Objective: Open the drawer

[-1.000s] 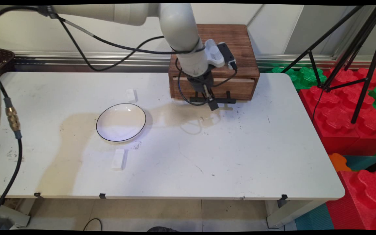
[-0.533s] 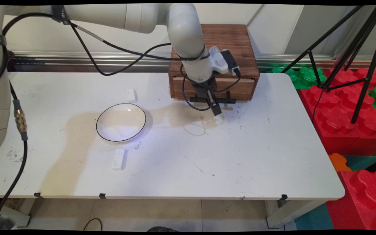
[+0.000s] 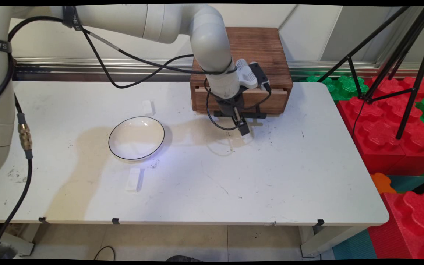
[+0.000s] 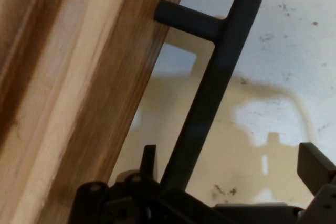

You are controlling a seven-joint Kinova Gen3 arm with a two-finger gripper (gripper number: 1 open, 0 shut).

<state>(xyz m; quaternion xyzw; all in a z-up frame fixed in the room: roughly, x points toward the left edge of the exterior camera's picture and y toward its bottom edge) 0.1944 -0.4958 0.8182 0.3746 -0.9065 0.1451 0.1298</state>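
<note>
Main view: my gripper (image 3: 244,129) hangs just before the wooden drawer box (image 3: 256,51) at the table's (image 3: 271,176) far edge, white bowl (image 3: 136,138) well left | Hand view: black drawer handle (image 4: 210,93) between wide-apart fingers (image 4: 315,166) (not gripped, I see).

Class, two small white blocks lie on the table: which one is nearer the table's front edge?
The block in front of the bowl; the other lies behind it.
</note>
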